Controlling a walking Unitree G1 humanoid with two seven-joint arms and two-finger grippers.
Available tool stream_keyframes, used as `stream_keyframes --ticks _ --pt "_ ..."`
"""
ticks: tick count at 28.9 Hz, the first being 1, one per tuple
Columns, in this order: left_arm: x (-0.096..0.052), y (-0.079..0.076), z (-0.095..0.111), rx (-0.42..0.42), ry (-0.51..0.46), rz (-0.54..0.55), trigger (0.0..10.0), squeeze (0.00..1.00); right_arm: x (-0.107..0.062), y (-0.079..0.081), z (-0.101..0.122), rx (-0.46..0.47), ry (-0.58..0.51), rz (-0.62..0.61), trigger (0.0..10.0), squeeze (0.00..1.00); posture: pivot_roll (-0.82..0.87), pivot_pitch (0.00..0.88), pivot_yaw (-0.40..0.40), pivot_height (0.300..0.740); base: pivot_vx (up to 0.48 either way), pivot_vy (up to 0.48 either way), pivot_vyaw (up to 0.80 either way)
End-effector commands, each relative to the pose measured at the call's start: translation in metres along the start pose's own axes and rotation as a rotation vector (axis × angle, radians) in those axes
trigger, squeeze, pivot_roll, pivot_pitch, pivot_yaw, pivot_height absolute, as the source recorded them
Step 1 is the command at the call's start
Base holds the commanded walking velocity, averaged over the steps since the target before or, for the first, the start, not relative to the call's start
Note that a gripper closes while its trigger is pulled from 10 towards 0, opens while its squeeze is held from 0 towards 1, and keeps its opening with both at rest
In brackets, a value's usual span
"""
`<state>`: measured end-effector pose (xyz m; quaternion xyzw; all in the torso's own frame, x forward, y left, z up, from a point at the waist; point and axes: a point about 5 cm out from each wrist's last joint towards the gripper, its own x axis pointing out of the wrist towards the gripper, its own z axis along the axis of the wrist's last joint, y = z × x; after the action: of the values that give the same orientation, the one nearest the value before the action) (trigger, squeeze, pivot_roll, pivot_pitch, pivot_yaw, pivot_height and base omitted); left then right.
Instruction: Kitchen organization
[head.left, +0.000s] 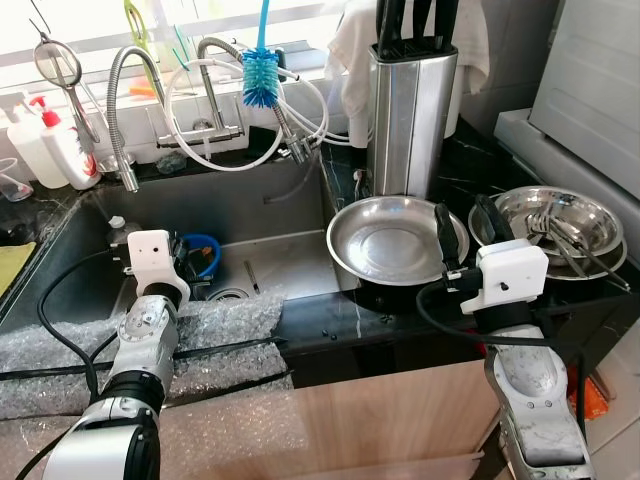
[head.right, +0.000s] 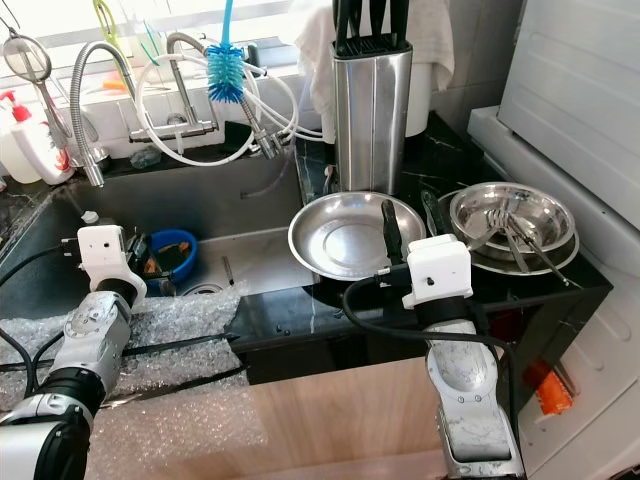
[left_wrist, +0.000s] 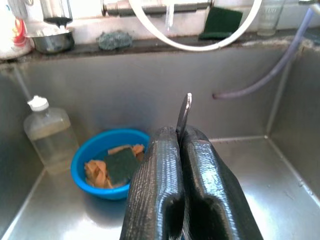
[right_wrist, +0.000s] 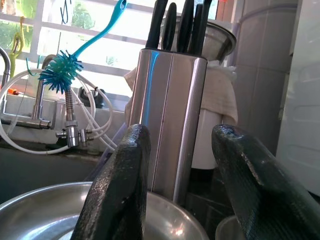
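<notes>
- Left claw (left_wrist: 182, 150): fingers pressed together, pinching a thin metal utensil (left_wrist: 184, 112); only its slim tip shows past the fingertips, so spoon or fork cannot be told. The claw hangs over the sink (head.left: 270, 255).
- Utensil axis: runs on along the fingers, pointing to 12 o'clock, toward the sink's back wall.
- Blue bowl (left_wrist: 107, 162): holds sponges and lies in the sink at about 10 o'clock from the left claw, beside a clear bottle (left_wrist: 47, 135).
- Right claw (head.left: 466, 232): fingers spread wide, nothing between them, hovering over the black desk (head.left: 400, 320) between two steel dishes.
- Empty steel plate (head.left: 395, 238): at 9 o'clock from the right claw, one finger over its rim.
- Stacked steel bowls (head.left: 560, 220) with cutlery (head.left: 565, 240): at 3 o'clock, just beside.
- Knife block (head.left: 410, 115): at 12 o'clock, beyond the plate.
- Judgement: the cutlery bowls lie nearer the right arm; the held utensil must travel toward 3 o'clock, across the sink's edge, to join them.
</notes>
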<state>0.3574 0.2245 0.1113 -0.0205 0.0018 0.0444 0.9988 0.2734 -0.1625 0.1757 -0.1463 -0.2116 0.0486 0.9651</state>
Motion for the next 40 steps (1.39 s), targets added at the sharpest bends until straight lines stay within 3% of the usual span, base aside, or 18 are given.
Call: stream_keyframes --ticks 1,2,4,9,18,40 --pt "-0.001 0.008 -0.008 -0.054 0.056 0.044 10.0 0.00 -0.001 0.004 0.004 0.007 -0.022 0.007 10.0 0.00 -0.07 0.043 0.128 0.740 0.000 0.000 0.00" --pt "0.005 0.009 0.007 -0.106 0.005 0.055 10.0 0.00 -0.002 0.005 0.005 0.008 -0.026 0.011 10.0 0.00 -0.07 0.043 0.128 0.740 0.000 0.000 0.00" --pt "0.011 0.007 0.022 -0.131 -0.049 0.043 10.0 0.00 -0.001 0.006 0.006 0.010 -0.030 0.011 10.0 0.00 -0.06 0.044 0.129 0.740 0.000 0.000 0.00" --pt "0.020 0.004 0.043 -0.129 -0.101 0.020 10.0 0.00 0.001 0.009 0.008 0.018 -0.039 0.015 10.0 0.00 -0.06 0.042 0.129 0.740 0.000 0.000 0.00" --pt "0.021 -0.002 0.039 -0.070 -0.051 -0.005 10.0 0.00 0.000 0.010 0.008 0.018 -0.039 0.017 10.0 0.00 -0.06 0.041 0.135 0.740 0.000 0.000 0.00" --pt "0.026 -0.002 0.038 -0.021 0.032 -0.003 10.0 0.00 0.001 0.015 0.008 0.023 -0.039 0.027 10.0 0.00 -0.06 0.032 0.142 0.740 0.000 0.000 0.00"
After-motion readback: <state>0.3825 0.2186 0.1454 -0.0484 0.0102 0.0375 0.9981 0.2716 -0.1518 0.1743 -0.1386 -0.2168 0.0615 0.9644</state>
